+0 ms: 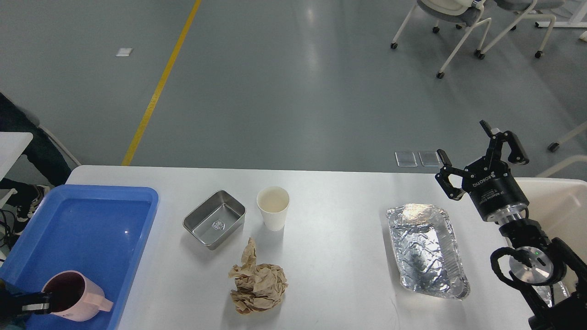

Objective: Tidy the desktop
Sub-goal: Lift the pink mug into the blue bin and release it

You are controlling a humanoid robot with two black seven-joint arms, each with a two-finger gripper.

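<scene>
Two arms in the head view. Right hand (477, 156) raised above the tabletop's (335, 256) far right corner, fingers spread wide, nothing between them. Left hand (43, 302) at the lower left edge, mostly out of frame; one finger lies outside the rim of a pink mug (75, 302) and the mug's dark inside hides the rest; the hand is opening to let go of the mug, though the finger gap cannot be told for certain.

White tabletop fills the lower half of the view, rounded far corners visible, grey floor beyond it.

Blue tray (110, 229) on the tabletop's left end, running off the left and bottom edges. Mug is within the tray's near corner, tilted, handle pointing right; whether its base rests on the tray floor cannot be told.

Steel tin (214, 219), rectangular, shallow, just right of the tray, apart from it. Paper cup (273, 207) upright near the tin's right side, not touching. Crumpled brown paper (258, 285) nearer than both, well clear of the cup.

Foil tray (426, 250) on the right side, long axis running near to far, crinkled, below and left of the right hand. Cream bin (562, 206) beyond the tabletop's right edge, partly behind the right arm.
</scene>
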